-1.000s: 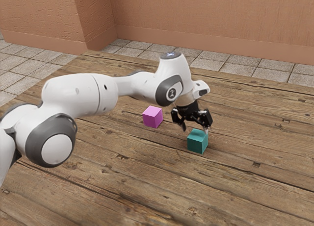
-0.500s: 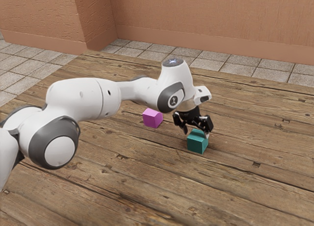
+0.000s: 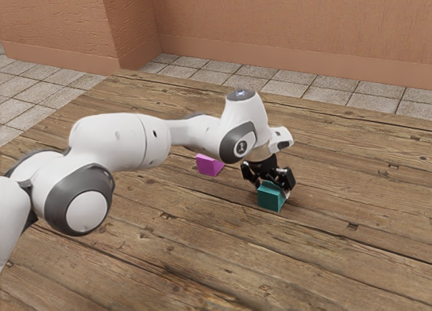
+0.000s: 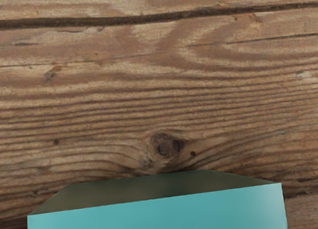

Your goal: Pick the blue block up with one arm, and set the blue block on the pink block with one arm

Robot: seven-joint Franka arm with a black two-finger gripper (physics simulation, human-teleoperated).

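Gripper: black two-finger gripper down low at the blue block, pointing at the table.
Hand state: fingers spread apart, one on each side of the block's top, nothing pinched as far as the exterior view shows; whether a fingertip brushes a block face is hard to tell from this angle.
Blue block: teal-blue cube, sitting flat on the wooden table, directly under the hand, upper part between the fingers.
Blue block, wrist view: the blue block is close under the hand, top face and one shaded side showing, with bare planks beyond it.
Knot: dark wood knot in the plank just past the block's far edge.
Pink block: pink block on the table toward the exterior view's left of the blue block, near but apart from it, partly covered by the arm's forearm.
Arm: white arm comes in from the exterior view's left, wrist bent down over the blue block.
Stacking: blue block is on the table, not on the pink block.
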